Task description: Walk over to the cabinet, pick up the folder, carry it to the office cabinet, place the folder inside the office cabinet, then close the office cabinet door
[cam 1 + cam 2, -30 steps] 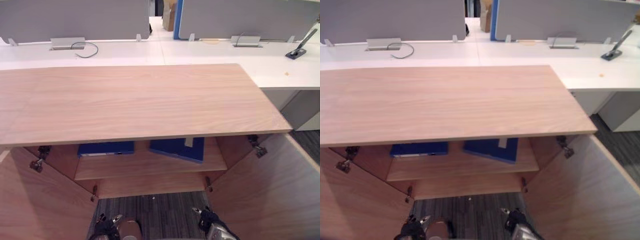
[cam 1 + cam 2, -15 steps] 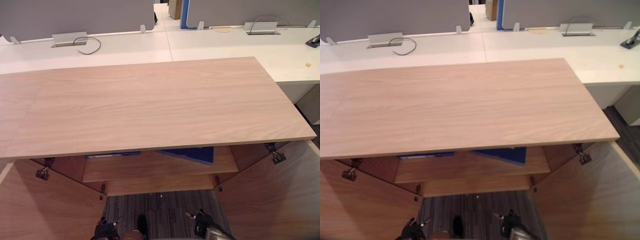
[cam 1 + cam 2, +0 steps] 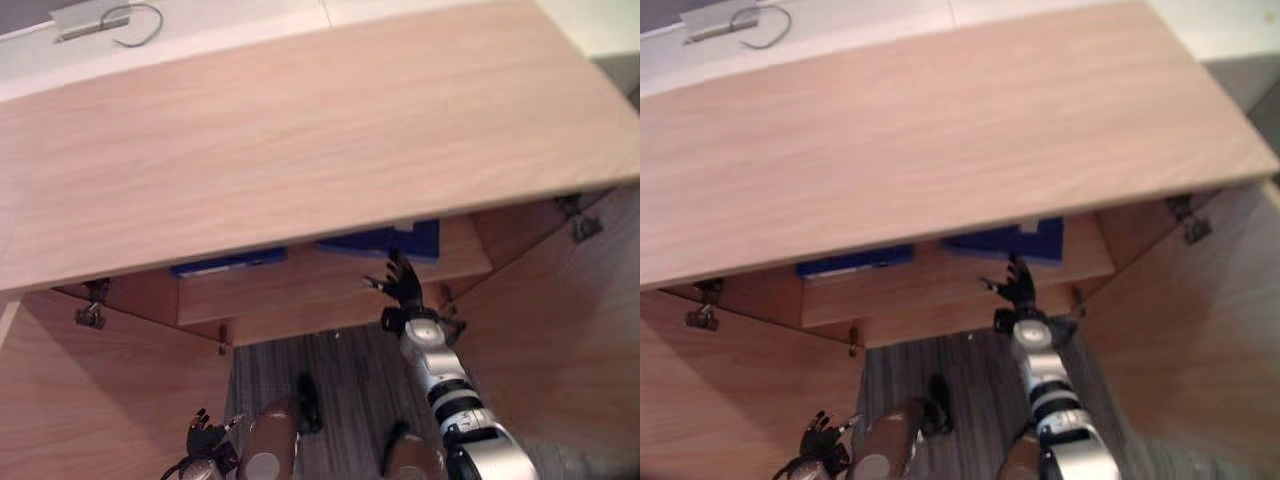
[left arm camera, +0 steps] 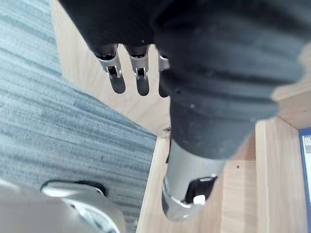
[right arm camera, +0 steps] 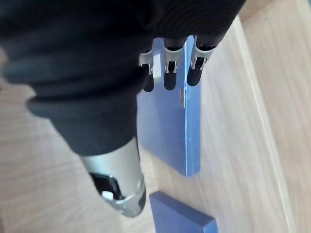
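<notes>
Right robot hand (image 3: 402, 283), fingers spread, hovers just before the angled blue folder (image 3: 425, 240) on the cabinet shelf (image 3: 300, 285), its label unreadable.

**Worktop and carpet round the scene**

A white worktop (image 3: 250, 25) runs along the far side, with a thin seam crossing it from front to back. Toward its left end a silver cable box (image 3: 75, 18) sits set into the surface. A grey cable (image 3: 159, 21) comes out of the box and curls into a loose loop just beside it, lying flat on the white. On the near side, low down, the floor is grey carpet (image 3: 350, 370) with fine darker stripes.
</notes>
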Motion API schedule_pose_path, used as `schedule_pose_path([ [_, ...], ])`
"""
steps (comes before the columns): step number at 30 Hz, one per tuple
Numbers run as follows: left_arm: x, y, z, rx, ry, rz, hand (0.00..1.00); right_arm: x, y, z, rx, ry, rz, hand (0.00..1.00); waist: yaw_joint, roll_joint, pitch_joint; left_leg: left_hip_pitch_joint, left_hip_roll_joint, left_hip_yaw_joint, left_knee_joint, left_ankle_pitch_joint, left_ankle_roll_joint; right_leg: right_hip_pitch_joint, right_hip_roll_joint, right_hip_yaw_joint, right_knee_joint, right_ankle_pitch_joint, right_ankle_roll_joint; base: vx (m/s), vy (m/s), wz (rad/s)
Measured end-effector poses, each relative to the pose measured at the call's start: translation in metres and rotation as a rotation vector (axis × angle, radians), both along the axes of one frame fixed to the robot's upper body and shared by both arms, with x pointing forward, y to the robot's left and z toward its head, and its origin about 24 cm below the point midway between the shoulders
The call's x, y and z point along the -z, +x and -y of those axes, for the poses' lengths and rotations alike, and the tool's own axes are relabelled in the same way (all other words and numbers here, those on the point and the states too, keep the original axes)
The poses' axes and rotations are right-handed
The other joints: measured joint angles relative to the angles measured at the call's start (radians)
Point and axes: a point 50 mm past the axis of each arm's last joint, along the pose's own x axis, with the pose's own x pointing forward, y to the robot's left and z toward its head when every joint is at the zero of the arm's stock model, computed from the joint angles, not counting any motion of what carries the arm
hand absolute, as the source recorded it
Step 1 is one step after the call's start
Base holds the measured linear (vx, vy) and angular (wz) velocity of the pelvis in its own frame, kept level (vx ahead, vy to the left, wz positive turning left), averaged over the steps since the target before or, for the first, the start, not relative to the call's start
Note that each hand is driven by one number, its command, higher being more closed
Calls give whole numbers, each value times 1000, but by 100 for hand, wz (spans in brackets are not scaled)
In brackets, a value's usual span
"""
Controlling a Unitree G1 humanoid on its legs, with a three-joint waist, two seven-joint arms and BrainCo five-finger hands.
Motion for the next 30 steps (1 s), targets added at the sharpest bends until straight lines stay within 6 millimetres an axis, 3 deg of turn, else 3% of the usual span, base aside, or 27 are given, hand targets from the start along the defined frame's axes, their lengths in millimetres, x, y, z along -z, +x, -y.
schedule_pose_path([
  [5, -2, 1, -3, -8, 30, -2, 0, -38, 16, -10, -66, -69, 138, 0, 5, -1, 51, -173, 10, 50, 201, -77, 24, -243, -53, 127, 244, -70, 17, -145, 84, -15],
  [10, -4, 11, 0, -4, 29, 19, 0, -105, 42, 2, -59, -164, 336, 0, 20, -7, 101, -369, 32, 86, 385, -128, 64, -498, -74, 239, 456, -121, 37, -81, 87, -4],
  [11, -5, 15, 3, -4, 23, 29, 0, -130, 49, 7, -43, -198, 406, 0, 22, -7, 118, -435, 36, 93, 435, -134, 73, -574, -79, 270, 516, -132, 40, -51, 48, 6],
  [16, -8, 20, 2, -5, 19, 50, 0, -176, 56, 16, 2, -237, 528, 0, 28, -9, 141, -574, 58, 96, 550, -156, 81, -733, -81, 319, 648, -168, 36, -42, 4, 9],
  [21, -10, 22, -1, -71, -10, 91, 0, -209, 58, 25, 37, -276, 619, 0, 37, -9, 143, -693, 71, 91, 625, -156, 81, -865, -78, 351, 743, -187, 30, -35, -42, 9],
  [30, -14, 23, -4, -89, 4, 107, 0, -250, 62, 54, 92, -376, 693, 0, 52, -8, 143, -811, 65, 35, 674, -144, 60, -951, -63, 340, 796, -198, 20, 12, -42, 5],
])
